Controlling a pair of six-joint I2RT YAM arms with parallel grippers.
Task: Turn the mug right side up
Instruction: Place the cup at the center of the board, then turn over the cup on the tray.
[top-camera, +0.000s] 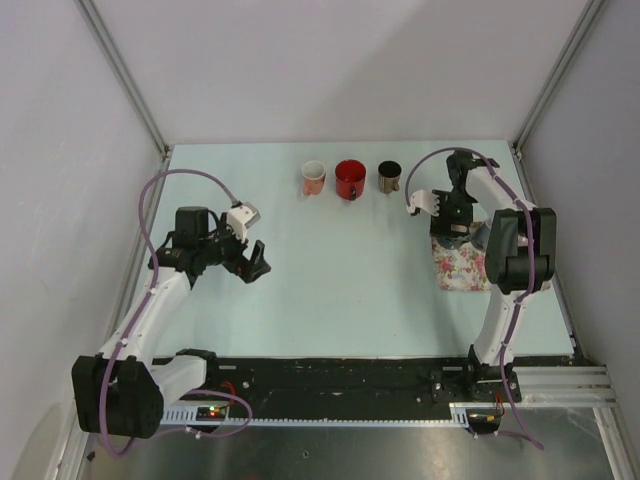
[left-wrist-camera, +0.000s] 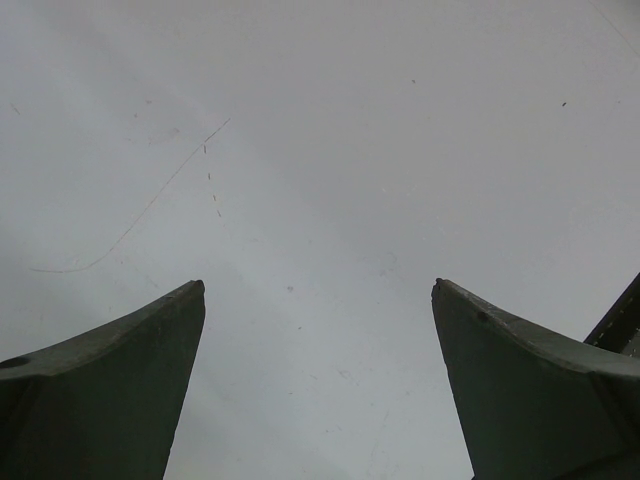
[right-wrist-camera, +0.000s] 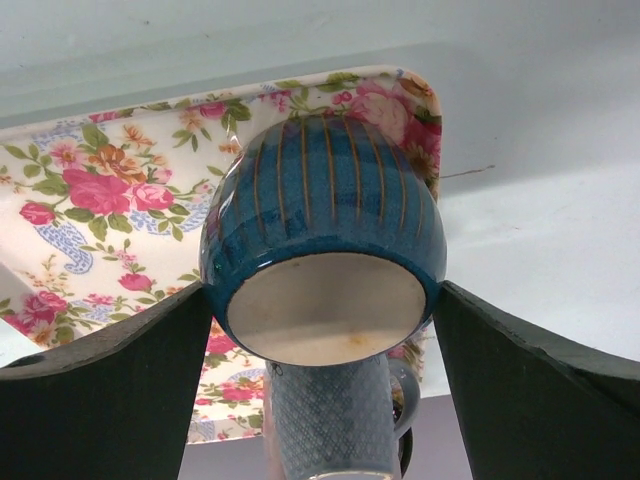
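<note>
A blue striped mug (right-wrist-camera: 325, 200) stands upside down on a floral tray (right-wrist-camera: 90, 190), its pale unglazed base facing up. My right gripper (right-wrist-camera: 321, 288) is over it with the jaws wide. One fingertip is at each side of the mug near its base; I cannot tell if they touch it. From above, the right gripper (top-camera: 452, 225) is at the far end of the tray (top-camera: 462, 272) and hides the mug. My left gripper (top-camera: 255, 262) hovers open over bare table at the left, and the left wrist view shows nothing between its fingers (left-wrist-camera: 150, 340).
A grey patterned mug (right-wrist-camera: 340, 420) with a handle sits right against the blue one on the arm's side. A pink mug (top-camera: 313, 178), a red mug (top-camera: 349, 179) and a dark mug (top-camera: 390, 177) stand upright in a row at the back. Walls enclose the table.
</note>
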